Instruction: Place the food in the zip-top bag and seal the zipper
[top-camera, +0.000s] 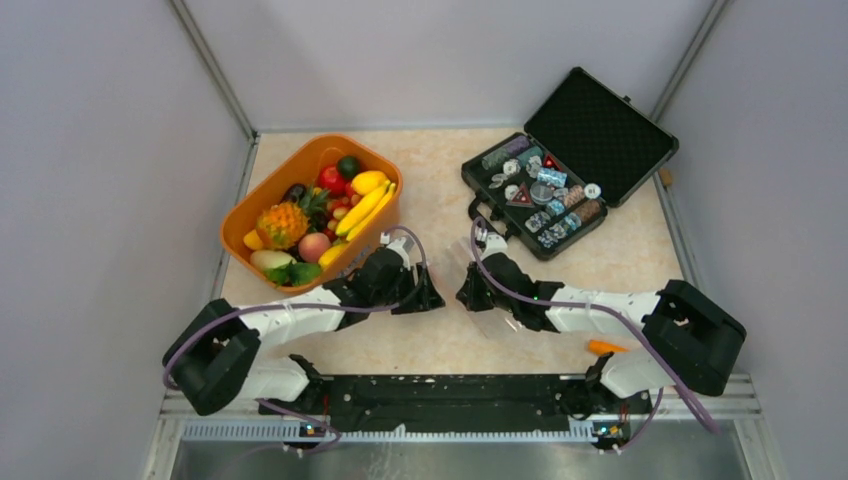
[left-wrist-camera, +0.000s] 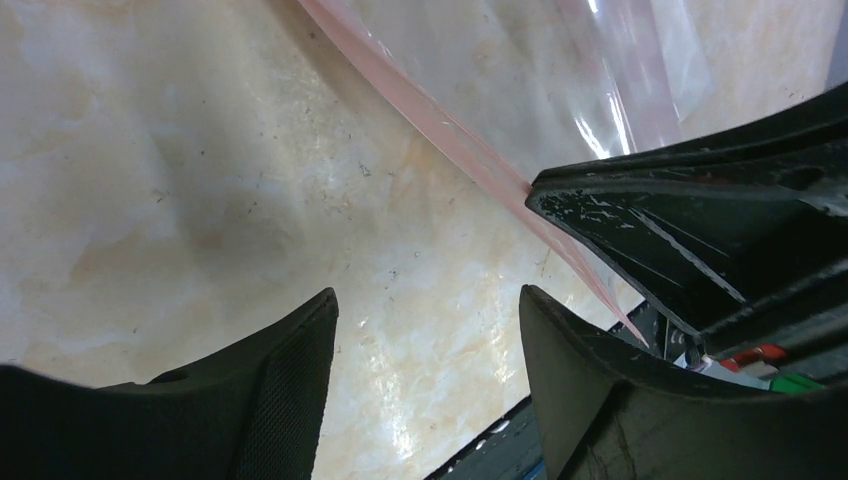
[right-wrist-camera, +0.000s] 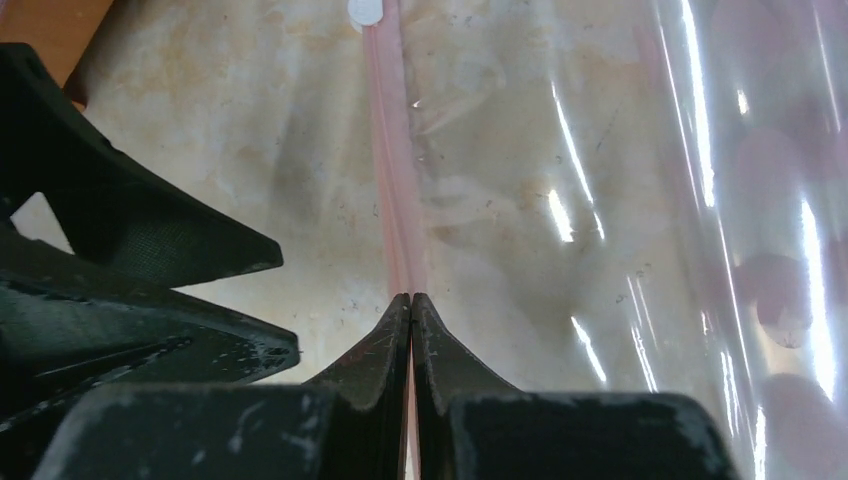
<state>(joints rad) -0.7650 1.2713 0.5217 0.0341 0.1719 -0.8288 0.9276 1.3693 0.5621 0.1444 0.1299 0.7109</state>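
Top external: fixed high above near edge, looked down and forward over whole table; widest, farthest view.
Left wrist: sat low, very close to table, faced past own fingers toward right gripper.
Right wrist: equally close, looked along zipper across zip-top bag.
Shared by both wrist views: zipper, bag film, table patch beside it.

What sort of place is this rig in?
Probably a lab test cell: plain grey partition walls box in a beige marble-pattern tabletop, holding props: an orange plastic basket of toy fruit and an open black hard case.
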